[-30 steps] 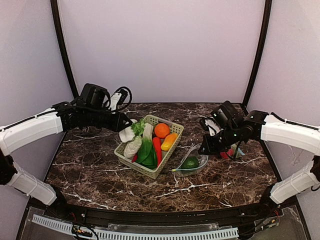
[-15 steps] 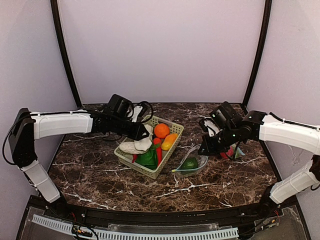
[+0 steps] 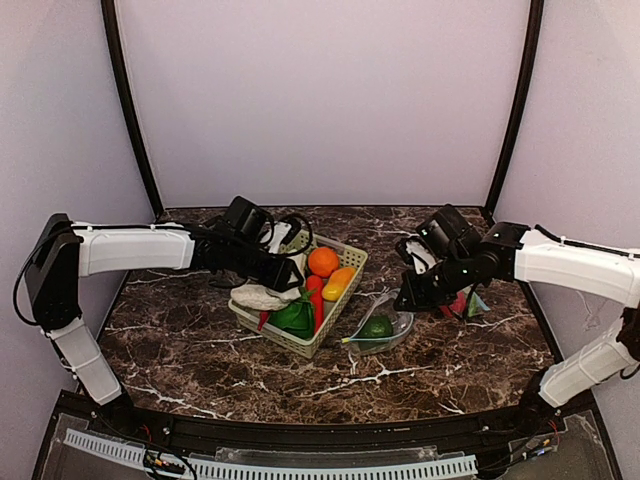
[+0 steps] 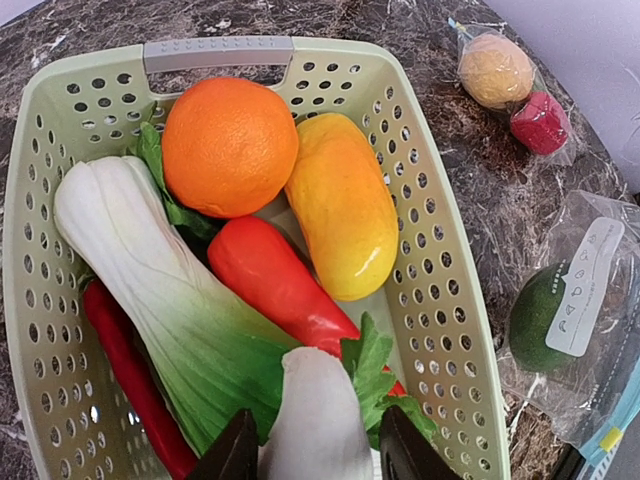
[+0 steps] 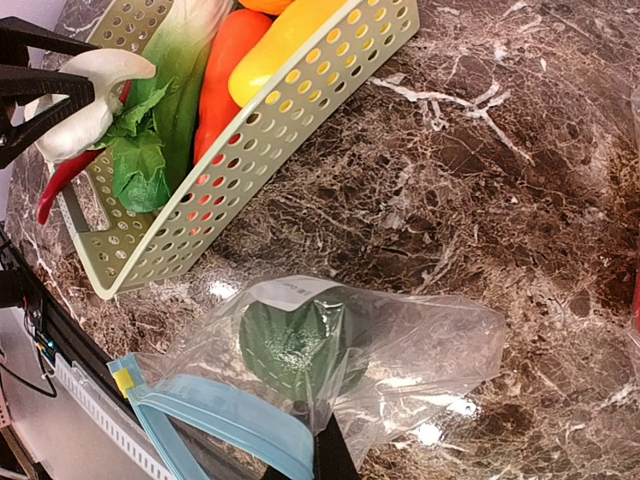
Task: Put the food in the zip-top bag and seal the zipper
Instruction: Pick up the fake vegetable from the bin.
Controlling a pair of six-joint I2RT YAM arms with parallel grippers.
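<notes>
The left tool point(image 4: 318, 432) hangs low over the pale green lattice basket point(image 4: 452, 330), jaws parted on either side of the white toy radish with green leaves point(image 4: 315, 395). A sliver of gap shows at each finger, so it brackets the radish rather than clamping it. Across the way, the right tool point(image 5: 322, 452) is closed, pinching the edge of the clear plastic zip-top bag point(image 5: 430, 335) close to its blue zipper strip point(image 5: 225, 418). That bag lies on the dark marbled counter point(image 5: 480, 180) just beside the basket, with one dark green round piece point(image 5: 292, 340) already inside.

The other food sits in the basket: a round orange point(image 4: 228, 145), a yellow oblong fruit point(image 4: 343, 205), a long red pepper point(image 4: 275, 285), a white-and-green leafy stalk point(image 4: 170, 290) and a thin red chilli point(image 4: 125, 365) along the left wall.

The radish looks light, hard and smooth, and it tapers, so a pinch near the narrow end would likely squirt it out. The better hold is probably across the thick white middle, jaws square to its length, not on the thin leaves. The bag is limp, slick film, and its mouth will probably sag unless the right tool holds it up.
</notes>
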